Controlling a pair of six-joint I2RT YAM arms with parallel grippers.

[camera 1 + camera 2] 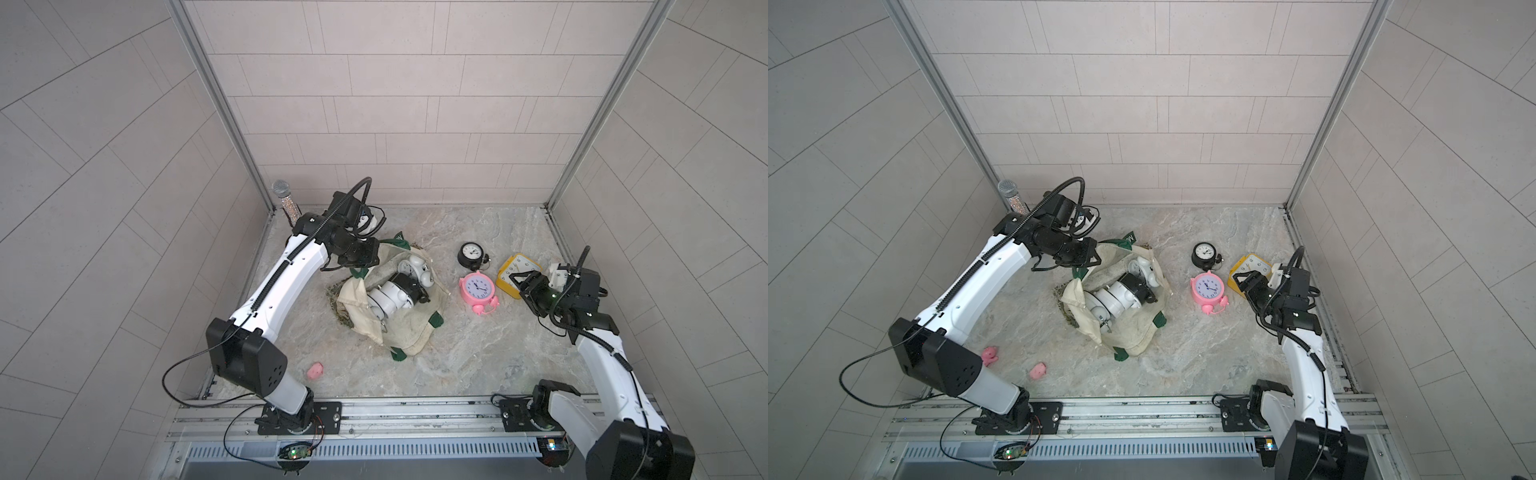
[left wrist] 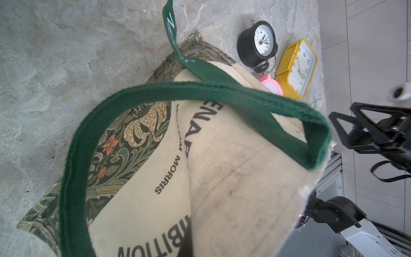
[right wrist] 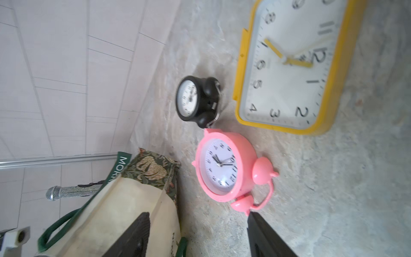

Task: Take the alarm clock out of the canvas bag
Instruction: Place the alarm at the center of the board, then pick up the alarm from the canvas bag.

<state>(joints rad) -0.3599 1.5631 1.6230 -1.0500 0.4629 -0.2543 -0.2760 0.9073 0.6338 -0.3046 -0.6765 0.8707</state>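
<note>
The cream canvas bag [image 1: 409, 332] is soft woven cloth with dark green webbing strap handles [image 2: 200, 89], dark block lettering and a green floral-patterned bottom band [image 2: 115, 138]. It lies slumped on its side at the middle of the grey marbled, stone-look surface [image 1: 457, 353], mouth gaping. Inside the mouth sits a heap of round alarm clocks [image 1: 395, 295], most with glossy white bodies and one black-rimmed. There are at least three; folds hide the exact count.

The left gripper [image 1: 368, 255] is closed on the bag's far rim, holding the cloth raised there.

Three more clocks rest clear of the bag to its right, close together: a small black round twin-bell clock [image 1: 471, 253], a pink plastic round twin-bell clock [image 1: 478, 289] and a yellow rounded-rectangular clock [image 1: 509, 270]. The right gripper [image 1: 521, 286] hovers at the yellow clock, jaws spread wide with nothing between them.

Two small pink lumps [image 1: 1038, 370] lie near the left arm's base. One glittery, silver-headed microphone [image 1: 280, 192] leans in the back left corner.
</note>
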